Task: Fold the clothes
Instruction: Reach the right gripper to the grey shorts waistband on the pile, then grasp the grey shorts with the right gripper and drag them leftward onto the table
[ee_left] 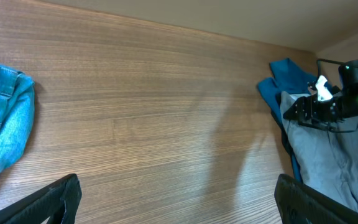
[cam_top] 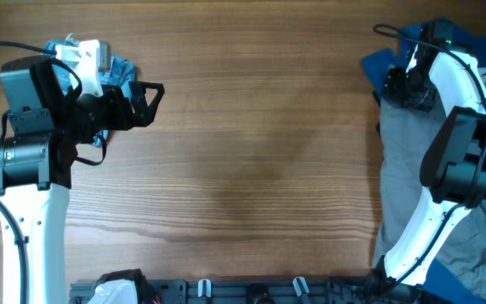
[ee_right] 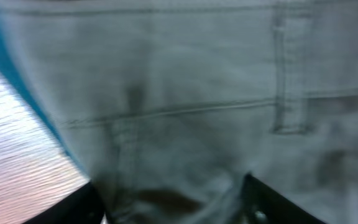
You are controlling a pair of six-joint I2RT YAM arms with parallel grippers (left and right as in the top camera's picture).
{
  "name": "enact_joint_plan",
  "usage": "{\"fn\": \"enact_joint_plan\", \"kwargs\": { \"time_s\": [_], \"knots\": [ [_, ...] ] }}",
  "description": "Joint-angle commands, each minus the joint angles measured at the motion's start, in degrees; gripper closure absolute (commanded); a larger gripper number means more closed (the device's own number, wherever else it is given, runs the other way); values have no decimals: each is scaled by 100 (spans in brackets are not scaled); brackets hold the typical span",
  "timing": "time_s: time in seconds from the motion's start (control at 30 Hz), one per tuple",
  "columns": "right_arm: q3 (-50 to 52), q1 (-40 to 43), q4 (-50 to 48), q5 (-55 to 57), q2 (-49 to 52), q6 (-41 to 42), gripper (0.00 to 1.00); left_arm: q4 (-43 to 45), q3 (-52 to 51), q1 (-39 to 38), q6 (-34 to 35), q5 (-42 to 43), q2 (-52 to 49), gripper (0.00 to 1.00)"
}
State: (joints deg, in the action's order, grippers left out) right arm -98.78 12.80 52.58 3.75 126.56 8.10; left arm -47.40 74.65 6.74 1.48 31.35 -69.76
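The large grey shorts (cam_top: 412,169) lie crumpled at the table's right edge on a blue garment (cam_top: 380,63). My right gripper (cam_top: 397,84) is down on their top left part. In the right wrist view the grey cloth (ee_right: 197,81) fills the frame, blurred, and my right gripper (ee_right: 176,202) is open with its fingers wide on either side of a fold. The light-blue denim shorts (cam_top: 123,72) lie at the far left, partly under my left arm. My left gripper (cam_top: 148,100) is open and empty beside them, above bare wood (ee_left: 176,193). The left wrist view also shows the denim shorts (ee_left: 2,118) and grey shorts (ee_left: 328,155).
A black rail with clips (cam_top: 251,291) runs along the table's front edge, with a white object (cam_top: 112,291) at its left end. The wooden tabletop (cam_top: 260,143) lies between the two arms. A strip of the blue garment (ee_right: 17,81) shows beside the grey cloth.
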Motion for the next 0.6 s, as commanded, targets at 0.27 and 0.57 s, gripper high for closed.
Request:
{"fn": "enact_joint_plan", "kwargs": {
  "time_s": [0.27, 0.57],
  "knots": [
    [-94, -22, -122, -483, -603, -608, 16, -9, 133, -31, 74, 92, 61, 0],
    [-85, -461, -586, 951, -295, -409, 25, -11, 133, -31, 74, 92, 57, 0]
  ]
}}
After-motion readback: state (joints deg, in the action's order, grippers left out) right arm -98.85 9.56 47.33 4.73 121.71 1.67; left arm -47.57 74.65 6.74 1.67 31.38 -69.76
